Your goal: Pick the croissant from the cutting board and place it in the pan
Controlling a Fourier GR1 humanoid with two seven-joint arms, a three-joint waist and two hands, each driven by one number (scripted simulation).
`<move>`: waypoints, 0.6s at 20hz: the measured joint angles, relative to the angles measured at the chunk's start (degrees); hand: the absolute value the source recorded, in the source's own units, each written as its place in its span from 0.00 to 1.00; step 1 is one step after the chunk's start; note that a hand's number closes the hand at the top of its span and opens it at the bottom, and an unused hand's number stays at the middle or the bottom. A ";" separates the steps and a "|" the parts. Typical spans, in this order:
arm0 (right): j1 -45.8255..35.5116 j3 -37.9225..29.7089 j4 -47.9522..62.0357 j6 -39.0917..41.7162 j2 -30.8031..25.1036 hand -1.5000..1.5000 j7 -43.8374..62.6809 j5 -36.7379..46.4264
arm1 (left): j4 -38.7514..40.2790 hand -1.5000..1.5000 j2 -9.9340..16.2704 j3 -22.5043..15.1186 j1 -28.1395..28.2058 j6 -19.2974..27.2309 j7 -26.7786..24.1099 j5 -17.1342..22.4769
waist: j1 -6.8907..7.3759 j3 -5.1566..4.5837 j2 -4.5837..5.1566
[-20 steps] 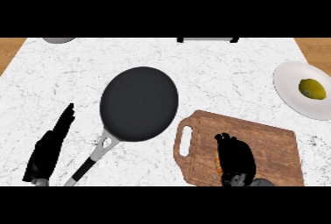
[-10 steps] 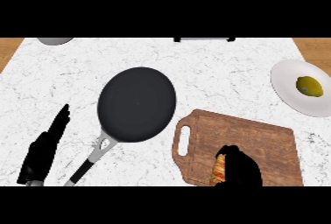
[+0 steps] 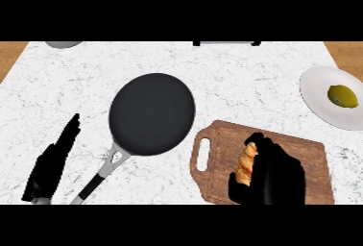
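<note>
Inventory, head view.

Pan: 1, black, with one grey and black handle.

Cutting board: 1, wooden, with one handle slot.

Croissant: 1, partly hidden by a hand.

Plate: 1, white, round, at the surface's right edge.

Yellow fruit: 1, on the plate; a lemon.

Hands: 2, both black. Left hand: 1. Right hand: 1.

Grey round object: 1, cut off at the far edge of the surface; kind cannot be told.

Dark object: 1, cut off at the far edge; kind cannot be told.

White marbled surface: 1.
</note>
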 measured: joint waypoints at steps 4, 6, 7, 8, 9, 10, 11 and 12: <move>-8.62 2.10 1.57 0.81 3.36 1.00 -0.24 5.30 | -0.12 0.50 -0.97 -0.55 -0.05 0.12 -0.16 -0.79 | 0.59 0.03 0.26; -13.87 2.06 3.35 1.01 4.27 1.00 0.34 4.40 | 0.06 0.50 -0.38 0.41 -0.16 -1.00 -0.56 -0.10 | 0.85 0.04 0.34; -16.29 2.48 5.13 0.44 4.59 1.00 0.85 3.67 | 0.44 0.50 -0.72 0.20 -0.50 -0.86 -0.61 -0.54 | 0.96 0.04 0.40; -18.46 1.96 6.61 -0.13 4.87 1.00 0.91 2.72 | 0.44 0.50 -0.76 0.24 -0.05 -1.15 -1.11 -0.53 | 1.07 0.05 0.43; -20.81 0.76 8.48 -0.76 5.09 1.00 0.83 0.98 | 0.86 0.50 -0.87 0.32 -0.51 -1.25 -1.00 -0.58 | 1.19 0.05 0.50; -22.80 -0.01 10.83 -1.92 5.28 1.00 0.72 -0.60 | 1.14 0.50 -1.12 0.30 -1.05 -1.26 -0.87 -0.71 | 1.29 0.06 0.56; -25.36 -0.58 12.71 -2.62 5.39 1.00 0.94 -2.40 | 0.85 0.50 -1.23 0.15 -1.02 -1.37 -0.80 -0.80 | 1.50 0.07 0.60; -27.43 -1.17 14.83 -3.39 5.50 1.00 1.04 -4.26 | 0.99 0.50 -1.32 0.24 -1.36 -1.50 -0.53 -0.76 | 1.63 0.07 0.63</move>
